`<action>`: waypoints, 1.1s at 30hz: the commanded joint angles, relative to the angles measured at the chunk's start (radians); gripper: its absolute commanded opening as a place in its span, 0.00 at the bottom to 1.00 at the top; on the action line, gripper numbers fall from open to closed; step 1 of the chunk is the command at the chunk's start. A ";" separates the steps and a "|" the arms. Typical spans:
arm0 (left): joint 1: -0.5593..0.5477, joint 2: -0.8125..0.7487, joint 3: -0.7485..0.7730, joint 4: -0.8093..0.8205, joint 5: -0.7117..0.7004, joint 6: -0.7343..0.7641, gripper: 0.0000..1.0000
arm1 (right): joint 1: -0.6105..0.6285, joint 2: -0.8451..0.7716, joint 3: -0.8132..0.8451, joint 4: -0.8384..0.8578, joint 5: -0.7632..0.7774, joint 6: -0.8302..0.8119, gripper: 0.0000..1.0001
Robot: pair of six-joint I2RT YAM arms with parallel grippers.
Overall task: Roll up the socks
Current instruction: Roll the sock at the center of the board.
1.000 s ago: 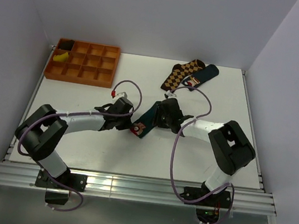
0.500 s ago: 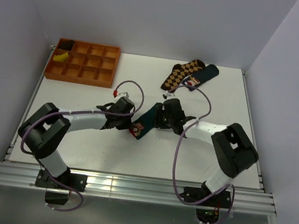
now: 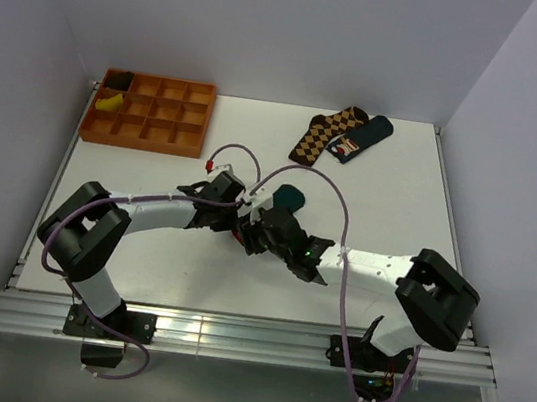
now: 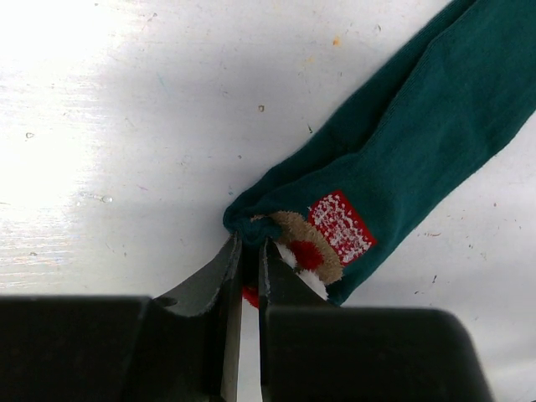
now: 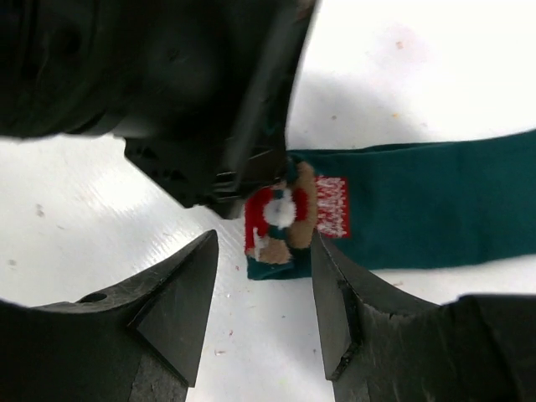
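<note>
Looking down from above, the teal sock (image 3: 289, 198) lies near the middle of the tabletop (image 3: 400, 201), mostly hidden under the two arms. The left gripper (image 3: 233, 218) and the right gripper (image 3: 255, 237) crowd together at its near end. Well apart, by the far right corner, a second dark sock (image 3: 372, 132) with a small patch lies touching a brown diamond-patterned sock (image 3: 321, 134). At the far left corner sits an orange tray (image 3: 145, 146) of compartments. A yellow thing (image 3: 110, 104) lies in one on its left side and a dark thing (image 3: 117, 83) in the corner one behind it, both too small to name. The left wrist view shows that gripper's fingers (image 4: 219, 276) clenched on the sock's edge, right beside the cartoon patch (image 4: 335, 230). The right wrist view shows the right gripper's fingers (image 5: 177, 300) spread apart, straddling the patch end without gripping, with the left gripper just beyond them. As for risk, I judge the pinch holds very little fabric, so a tug while rolling could pull it free. The two grippers are also close enough to knock together.
</note>
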 commanded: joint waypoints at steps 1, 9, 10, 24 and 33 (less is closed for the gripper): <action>-0.005 0.027 0.015 -0.045 -0.007 0.000 0.00 | 0.040 0.059 0.002 0.101 0.087 -0.097 0.55; -0.005 0.033 0.029 -0.057 0.004 0.003 0.00 | 0.095 0.141 0.011 0.158 0.130 -0.160 0.54; -0.005 0.034 0.030 -0.056 0.006 0.002 0.00 | 0.103 0.150 0.008 0.164 0.133 -0.165 0.53; -0.005 0.051 0.030 -0.045 0.022 0.008 0.00 | 0.094 -0.057 -0.219 0.328 0.207 -0.024 0.53; -0.005 0.045 0.049 -0.070 0.022 0.017 0.00 | 0.109 0.018 -0.165 0.339 0.207 -0.097 0.53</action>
